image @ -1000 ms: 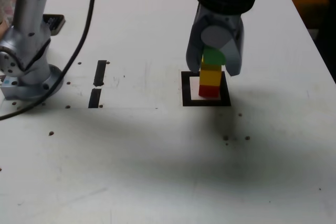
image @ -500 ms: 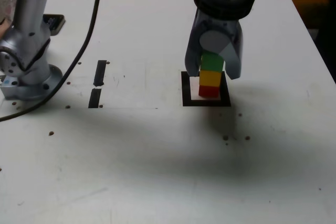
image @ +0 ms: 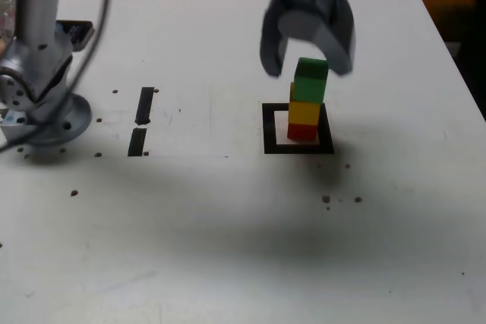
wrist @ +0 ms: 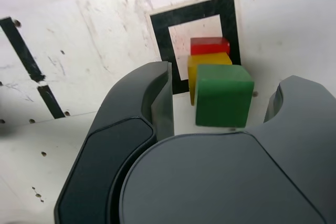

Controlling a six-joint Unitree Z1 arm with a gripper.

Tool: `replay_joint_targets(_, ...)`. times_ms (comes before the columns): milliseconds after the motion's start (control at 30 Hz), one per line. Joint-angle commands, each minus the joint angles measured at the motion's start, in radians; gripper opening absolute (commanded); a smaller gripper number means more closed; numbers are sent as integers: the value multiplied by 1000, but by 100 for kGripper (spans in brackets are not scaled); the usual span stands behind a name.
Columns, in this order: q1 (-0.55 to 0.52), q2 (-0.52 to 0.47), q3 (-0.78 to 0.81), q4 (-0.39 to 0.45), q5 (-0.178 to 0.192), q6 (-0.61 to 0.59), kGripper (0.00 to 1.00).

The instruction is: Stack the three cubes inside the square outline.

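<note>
- Nearest the exterior camera lies bare white tabletop (image: 228,263), marked by a broad soft shadow and a few dark specks around the middle.
- At about the centre of the exterior view, slightly toward three o'clock, the square outline (image: 269,128) lies flat on the table, a thick black border round a white middle.
- Inside that outline stands the stack: the red cube (image: 302,133) at the bottom on the white centre, the yellow cube (image: 305,112) on it, the green cube (image: 310,80) on top.
- In the wrist view the green cube (wrist: 223,95) looks a little wider than the yellow cube (wrist: 206,61) beneath it, and the red cube (wrist: 209,45) peeks out under both; the stack sits toward one side of the outline's (wrist: 191,12) white centre.
- The gripper (image: 308,55) hangs above the stack at twelve o'clock from it, its jaws spread apart, one on each side of the green cube's top and clear of it.
- The wrist view shows the same gap: the gripper (wrist: 220,108) has daylight between each finger and the green cube, so nothing is pinched.
- At nine o'clock from the outline, well apart, two short black strips (image: 142,120) lie end to end.
- Farther toward nine o'clock stands the arm's grey base (image: 42,89), with a dark cable (image: 91,17) running up beside it.
</note>
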Motion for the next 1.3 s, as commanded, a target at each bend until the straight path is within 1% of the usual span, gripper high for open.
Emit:
replay_joint_targets(0, -1, -21, 8, 4, 14, -3, 76)
replay_joint_targets(33, -1, -25, 10, 4, 17, -4, 76)
replay_joint_targets(133, 1, -61, 40, 8, 40, -17, 76)
replay_joint_targets(233, 10, -84, 78, 7, 50, -32, 76)
replay_joint_targets(400, 42, -119, 181, -23, 50, -64, 76)
replay_joint_targets(500, 57, -134, 228, -45, 44, -78, 76)
replay_joint_targets(667, 99, -197, 399, -154, -1, -132, 78)
replay_joint_targets(900, 138, -224, 514, -225, -63, -136, 79)
replay_joint_targets(1033, 166, -237, 625, -294, -135, -136, 79)
replay_joint_targets(1133, 172, -238, 687, -348, -177, -135, 80)
replay_joint_targets(1200, 175, -240, 723, -387, -199, -134, 81)
replay_joint_targets(1267, 176, -241, 743, -416, -209, -132, 82)
